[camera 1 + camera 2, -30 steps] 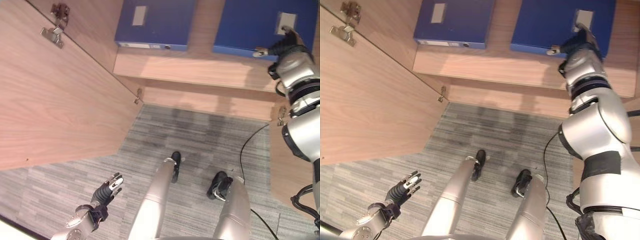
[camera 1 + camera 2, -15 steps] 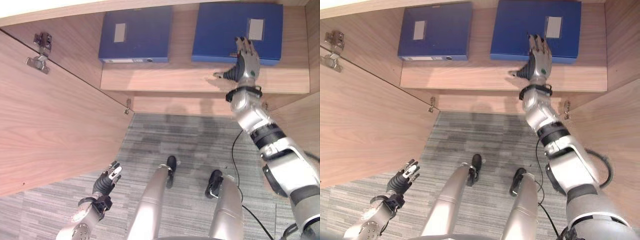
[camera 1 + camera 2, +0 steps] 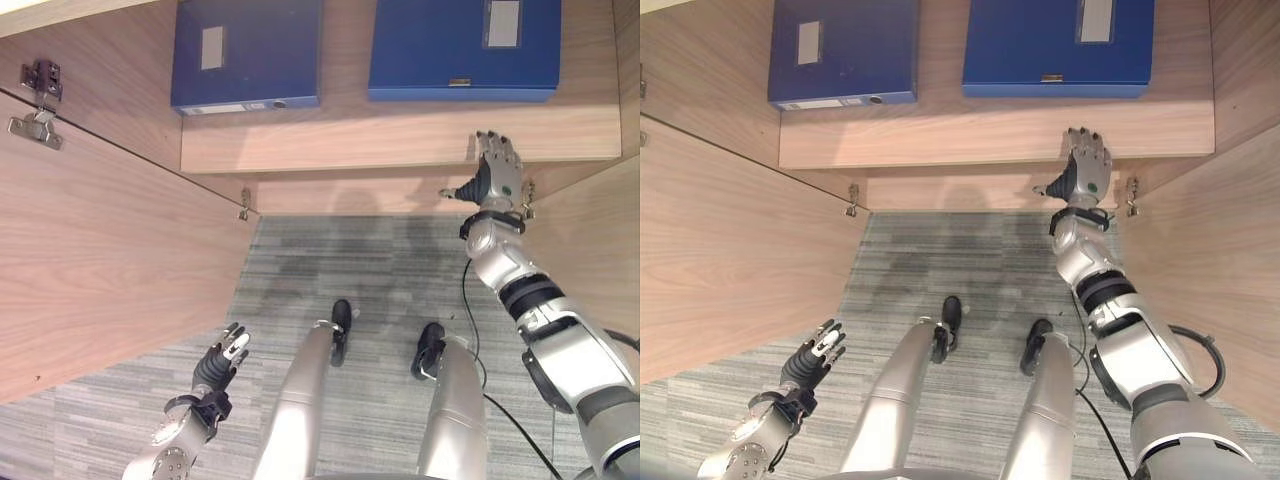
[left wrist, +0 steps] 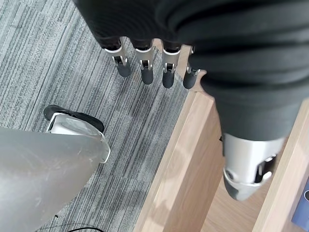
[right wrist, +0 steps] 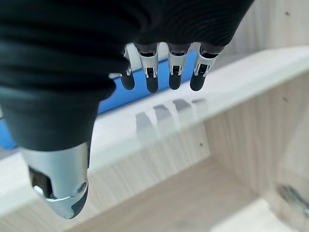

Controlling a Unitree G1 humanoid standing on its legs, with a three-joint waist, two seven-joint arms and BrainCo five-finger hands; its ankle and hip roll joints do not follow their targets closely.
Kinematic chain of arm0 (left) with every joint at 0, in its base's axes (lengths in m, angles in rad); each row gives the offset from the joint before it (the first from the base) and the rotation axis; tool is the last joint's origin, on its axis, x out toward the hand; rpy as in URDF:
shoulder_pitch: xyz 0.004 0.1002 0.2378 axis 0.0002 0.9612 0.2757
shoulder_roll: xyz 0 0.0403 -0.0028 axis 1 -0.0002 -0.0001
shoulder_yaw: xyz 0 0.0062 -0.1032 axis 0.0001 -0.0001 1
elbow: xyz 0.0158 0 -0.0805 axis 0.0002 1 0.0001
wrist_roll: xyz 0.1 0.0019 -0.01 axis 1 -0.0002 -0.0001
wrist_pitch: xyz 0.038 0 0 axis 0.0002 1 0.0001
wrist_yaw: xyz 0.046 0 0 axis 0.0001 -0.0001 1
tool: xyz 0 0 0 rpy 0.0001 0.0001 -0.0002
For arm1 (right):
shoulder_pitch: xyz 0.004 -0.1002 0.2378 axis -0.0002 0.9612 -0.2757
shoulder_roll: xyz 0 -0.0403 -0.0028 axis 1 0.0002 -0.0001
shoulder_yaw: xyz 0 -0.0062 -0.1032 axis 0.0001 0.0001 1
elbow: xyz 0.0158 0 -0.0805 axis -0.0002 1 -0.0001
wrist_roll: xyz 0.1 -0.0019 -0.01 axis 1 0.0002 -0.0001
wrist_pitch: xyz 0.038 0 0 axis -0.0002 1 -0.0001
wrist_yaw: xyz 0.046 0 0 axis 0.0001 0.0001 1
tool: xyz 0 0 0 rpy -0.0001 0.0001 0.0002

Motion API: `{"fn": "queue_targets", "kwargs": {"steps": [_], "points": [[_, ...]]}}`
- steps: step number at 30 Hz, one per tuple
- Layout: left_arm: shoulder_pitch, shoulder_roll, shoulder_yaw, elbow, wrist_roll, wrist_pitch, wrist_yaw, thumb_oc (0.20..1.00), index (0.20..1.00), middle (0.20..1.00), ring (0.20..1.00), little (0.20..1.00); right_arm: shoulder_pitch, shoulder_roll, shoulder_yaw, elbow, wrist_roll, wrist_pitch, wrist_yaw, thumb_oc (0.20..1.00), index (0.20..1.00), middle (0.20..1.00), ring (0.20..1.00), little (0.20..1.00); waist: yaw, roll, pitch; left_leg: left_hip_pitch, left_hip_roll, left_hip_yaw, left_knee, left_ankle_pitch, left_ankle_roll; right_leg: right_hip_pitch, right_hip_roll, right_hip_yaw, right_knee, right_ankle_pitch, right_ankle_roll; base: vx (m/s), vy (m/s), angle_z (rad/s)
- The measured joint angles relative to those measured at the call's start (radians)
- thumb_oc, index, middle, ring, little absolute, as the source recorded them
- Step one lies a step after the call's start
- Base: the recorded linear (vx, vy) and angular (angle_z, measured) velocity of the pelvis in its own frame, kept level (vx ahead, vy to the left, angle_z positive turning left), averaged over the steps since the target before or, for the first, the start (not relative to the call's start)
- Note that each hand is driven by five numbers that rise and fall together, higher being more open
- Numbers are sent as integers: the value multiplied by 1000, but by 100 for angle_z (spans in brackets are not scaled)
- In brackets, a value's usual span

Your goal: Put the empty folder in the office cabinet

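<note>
Folder, right [image 3: 463, 47]: a blue box-type file lying flat on the cabinet shelf [image 3: 400, 135], clasp side toward the front edge. Judged stiff-walled and light if empty; its smooth cover looks likely to slip under flat fingers. Best purchase would be across the clasp edge, thumb under and fingers on top.

Folder, left [image 3: 247, 52]: same type, also flat on the shelf, well apart from the first, with bare board between them.

Cabinet: doors open, the left door [image 3: 100, 230] swung wide. The shelf carries the two folders and nothing else I can make out.

Right robot hand [image 3: 497, 172]: raised before the shelf's front edge, below the right folder, fingers straight, holding nothing.

Left robot hand [image 3: 218, 368]: low over the carpet [image 3: 350, 265], fingers relaxed and spread, empty.

Judgement: the placing appears complete
</note>
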Motion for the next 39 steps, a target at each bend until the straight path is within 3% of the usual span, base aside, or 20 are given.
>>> {"fn": "queue_targets", "kwargs": {"steps": [11,16,21,24,39], "points": [[1,8,-1,-9,-1,0,-1,1000,1000,1000,1000,1000,-244,-42,131,167,8,-10,5,1000,1000,1000,1000,1000,17,-6,8,-2,1,0,2,0,0,-2,0,-1,0,1,1,0,0,0],[3,20,-2,-9,-1,7,-9,1000,1000,1000,1000,1000,-333,-35,199,398,124,-47,122,1000,1000,1000,1000,1000,30,-8,9,-4,1,-4,5,0,0,0,0,-4,2,1,1,0,0,0],[10,83,-2,-12,15,39,-45,1000,1000,1000,1000,1000,-400,-80,228,540,210,-90,249,1000,1000,1000,1000,1000,57,-10,8,-15,-2,-24,20,2,-4,3,-3,-21,19,-5,-6,14,-32,7],[22,91,0,-14,32,50,-61,1000,1000,1000,1000,1000,-414,-113,234,550,235,-91,315,1000,1000,1000,1000,1000,72,-11,8,-18,-6,-27,23,4,-7,0,-7,-22,25,-10,-14,10,-6,5],[50,83,2,-21,69,79,-69,1000,1000,1000,1000,1000,-428,-118,297,547,215,-74,344,1000,1000,1000,1000,1000,86,-17,-27,-66,-7,-39,42,12,-20,-49,-13,-29,60,-20,-24,0,-7,1]]}}
